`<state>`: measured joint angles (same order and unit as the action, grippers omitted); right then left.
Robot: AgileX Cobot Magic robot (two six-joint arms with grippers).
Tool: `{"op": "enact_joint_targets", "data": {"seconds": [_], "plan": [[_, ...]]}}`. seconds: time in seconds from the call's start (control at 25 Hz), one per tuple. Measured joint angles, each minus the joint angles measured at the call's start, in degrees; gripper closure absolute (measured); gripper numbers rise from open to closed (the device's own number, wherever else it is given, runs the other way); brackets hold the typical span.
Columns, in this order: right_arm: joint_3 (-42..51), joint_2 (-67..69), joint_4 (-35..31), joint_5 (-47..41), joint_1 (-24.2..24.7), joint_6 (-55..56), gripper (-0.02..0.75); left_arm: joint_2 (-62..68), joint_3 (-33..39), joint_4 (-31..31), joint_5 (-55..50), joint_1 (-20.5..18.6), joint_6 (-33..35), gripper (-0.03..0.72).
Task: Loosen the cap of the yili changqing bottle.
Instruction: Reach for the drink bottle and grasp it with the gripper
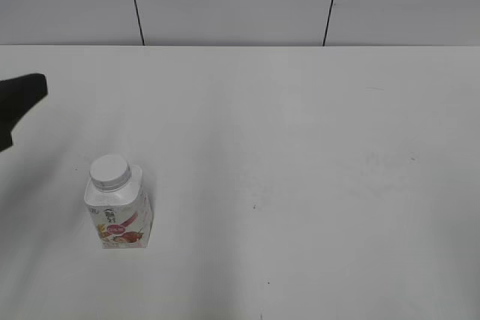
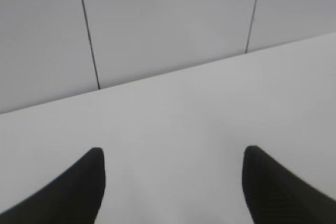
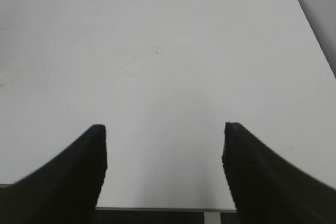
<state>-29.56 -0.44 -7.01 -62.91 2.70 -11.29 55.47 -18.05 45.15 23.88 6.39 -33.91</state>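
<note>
Nothing done yet, as far as views show. Left pincer (image 2: 173, 182) at 9 o'clock edge of exterior view, jaws apart, empty, facing bare surface (image 1: 300, 148) and wall. Bottle (image 1: 118, 204) upright at 7 o'clock of surface, cap (image 1: 109, 171) seated, untouched. Right pincer (image 3: 164, 169) jaws apart, empty, outside exterior view. Left to do: approach, steady bottle, grip cap, twist.
</note>
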Motion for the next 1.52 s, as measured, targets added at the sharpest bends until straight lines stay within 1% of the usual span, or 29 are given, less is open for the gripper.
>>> {"op": "enact_joint_targets", "data": {"seconds": [0.08, 0.16, 0.28, 0.36, 0.44, 0.56, 0.6, 0.72, 0.84, 0.92, 1.0, 1.08, 1.16, 1.36, 1.52], "plan": [[0.0, 0.0, 0.0, 0.0, 0.0, 0.0, 0.192, 2.4, 0.0, 5.1, 2.3, -0.2, -1.8, 0.189], [0.0, 0.0, 0.0, 0.0, 0.0, 0.0, 0.192, 4.8, 0.0, 10.8, 7.0, -1.6, -2.4, 0.189], [0.0, 0.0, 0.0, 0.0, 0.0, 0.0, 0.192, 7.3, 0.0, 19.6, 16.3, -6.0, -4.1, 0.189], [0.0, 0.0, 0.0, 0.0, 0.0, 0.0, 0.192, 7.8, 0.0, 24.3, 18.8, -9.2, -7.1, 0.189], [0.0, 0.0, 0.0, 0.0, 0.0, 0.0, 0.192, 7.8, 0.0, 26.1, 20.7, -11.4, -8.5, 0.189], [0.0, 0.0, 0.0, 0.0, 0.0, 0.0, 0.192, 7.8, 0.0, 27.5, 27.0, -14.0, -10.5, 0.189], [0.0, 0.0, 0.0, 0.0, 0.0, 0.0, 0.192, 7.9, 0.0, 29.5, 29.2, -15.3, -11.9, 0.189], [0.0, 0.0, 0.0, 0.0, 0.0, 0.0, 0.192, 9.1, 0.0, 38.1, 36.4, -20.1, -15.7, 0.189], [0.0, 0.0, 0.0, 0.0, 0.0, 0.0, 0.192, 11.7, -0.3, 43.1, 42.5, -24.8, -16.9, 0.189], [0.0, 0.0, 0.0, 0.0, 0.0, 0.0, 0.192, 13.7, -1.6, 48.2, 44.1, -27.5, -17.1, 0.189], [0.0, 0.0, 0.0, 0.0, 0.0, 0.0, 0.192, 15.9, -3.5, 53.0, 44.8, -28.7, -17.1, 0.189], [0.0, 0.0, 0.0, 0.0, 0.0, 0.0, 0.192, 18.6, -5.4, 56.8, 45.0, -29.0, -17.1, 0.189], [0.0, 0.0, 0.0, 0.0, 0.0, 0.0, 0.192, 21.5, -6.9, 59.0, 45.1, -29.1, -17.1, 0.19], [0.0, 0.0, 0.0, 0.0, 0.0, 0.0, 0.192, 27.2, -8.1, 59.9, 45.1, -29.1, -15.5, 0.19], [0.0, 0.0, 0.0, 0.0, 0.0, 0.0, 0.192, 31.0, -8.1, 60.1, 45.1, -29.1, -12.4, 0.194]]}}
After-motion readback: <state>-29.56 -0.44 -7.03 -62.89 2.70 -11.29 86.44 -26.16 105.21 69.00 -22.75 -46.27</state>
